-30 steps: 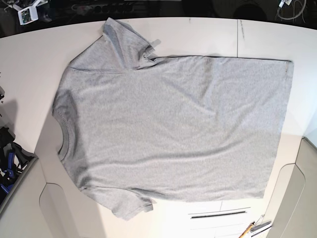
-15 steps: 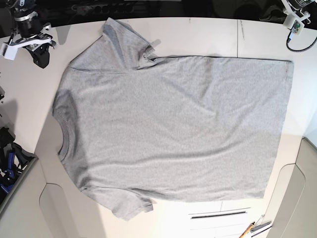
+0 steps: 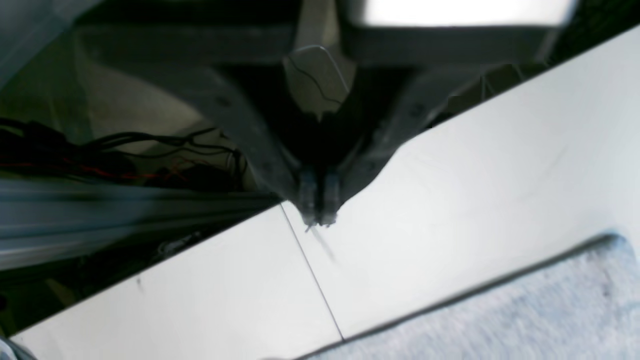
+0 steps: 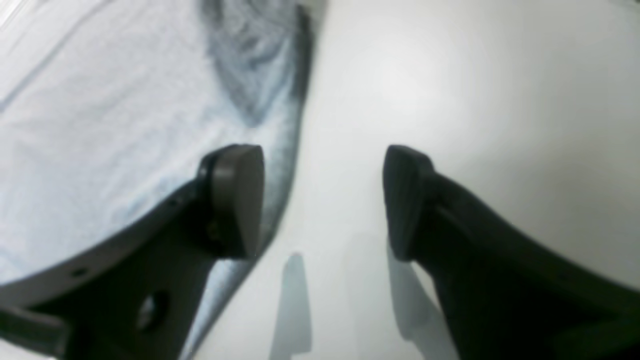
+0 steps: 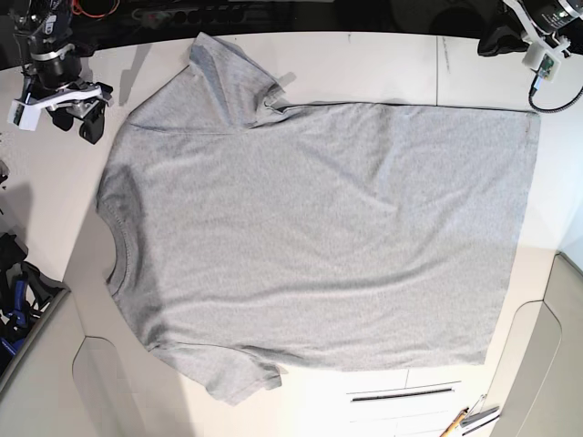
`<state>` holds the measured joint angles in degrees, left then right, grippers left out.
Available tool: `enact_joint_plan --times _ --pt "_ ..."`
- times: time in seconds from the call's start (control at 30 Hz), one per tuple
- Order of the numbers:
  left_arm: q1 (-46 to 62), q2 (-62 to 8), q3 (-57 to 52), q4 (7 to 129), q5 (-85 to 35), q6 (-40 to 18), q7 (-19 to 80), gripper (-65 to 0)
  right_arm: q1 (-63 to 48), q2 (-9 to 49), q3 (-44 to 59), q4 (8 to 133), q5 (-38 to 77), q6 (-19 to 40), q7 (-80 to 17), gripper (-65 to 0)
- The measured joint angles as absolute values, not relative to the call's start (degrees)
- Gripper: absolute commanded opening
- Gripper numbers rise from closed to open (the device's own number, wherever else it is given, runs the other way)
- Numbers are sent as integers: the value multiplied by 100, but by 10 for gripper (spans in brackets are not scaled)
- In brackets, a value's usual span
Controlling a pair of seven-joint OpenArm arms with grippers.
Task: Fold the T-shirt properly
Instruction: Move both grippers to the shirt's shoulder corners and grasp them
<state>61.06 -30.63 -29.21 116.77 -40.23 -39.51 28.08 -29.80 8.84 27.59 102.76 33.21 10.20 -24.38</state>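
**Grey T-shirt spread flat, both arms at far table edge**

T-shirt (image 5: 319, 232): heather grey, lies flat and unfolded across the white table (image 5: 383, 64). In base view the ribbed neck faces left, the hem runs down the right side. One sleeve points to the far edge at upper left, the other sleeve to the near edge at bottom. Plain side up, no lettering visible. Small light tab sticks out beside the upper sleeve's armpit.

Right gripper (image 5: 75, 116): at base view's upper left, just beside the shirt's shoulder and sleeve, apart from the cloth. Right wrist view shows it (image 4: 322, 200) with jaws spread wide, nothing between them. One pad sits over the shirt edge (image 4: 125, 125), the other over bare table. No contact with the cloth, view is blurred.

Left gripper (image 5: 496, 41): at base view's upper right, near the far table edge, well apart from the hem corner. In left wrist view its fingertips (image 3: 318, 217) stand almost pressed together, only a thin slit between them, holding nothing. They hover over a seam line in the table. Shirt corner (image 3: 525, 310) shows at the lower right of that view, apart from the tips. Dark cables (image 3: 125, 150) lie beyond the table edge.

Pen-like tools (image 5: 469, 419) at the near edge, bottom right.
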Motion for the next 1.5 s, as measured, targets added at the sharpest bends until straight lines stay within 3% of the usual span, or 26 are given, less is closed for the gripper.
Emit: enact_joint_plan --times 0.07,0.13,0.4,0.7,0.8,0.93,0.97,1.07,1.2,1.5 --pt "6108 -3061 -2921 11677 -4056 -3951 2812 -470 -2720 884 2759 9977 3341 1035 -2550 -277" --pt "6108 -3061 -2921 11675 -4060 -3953 2812 -442 -2458 886 2762 9570 3334 1024 -2705 -277" --pt "6108 -3059 -2921 11673 -4060 -3953 2812 -441 -1811 854 2764 8586 4156 1706 -3343 -277" --pt "5833 -3061 -2921 11673 -4058 -3951 2832 -441 -1826 731 2473 8600 4466 1857 -3879 -279" --pt "5723 -3059 -2921 11673 -4058 -3955 2993 -441 -1841 731 2473 8597 4482 1870 -3920 -354" --pt "5297 -3059 -2921 11673 -4062 -3470 3806 -413 -1863 729 2471 8576 4407 1942 -4060 -624" --pt "5166 -3059 -2923 11673 -4069 -3301 4047 -396 -1874 727 2471 8571 4425 1975 -4053 -650" --pt "4816 -3059 -2926 11640 -4062 -3017 4475 -359 -1887 727 2471 8571 4416 1981 -4071 -650" --pt "4263 -3039 -3177 11183 -4134 -2971 4484 -359 -1887 727 2467 8576 4412 1992 -4119 -650" --pt "2947 -3535 -4292 8265 -5767 -2939 4709 -359 -1887 727 2467 8576 4329 1997 -4119 -650"
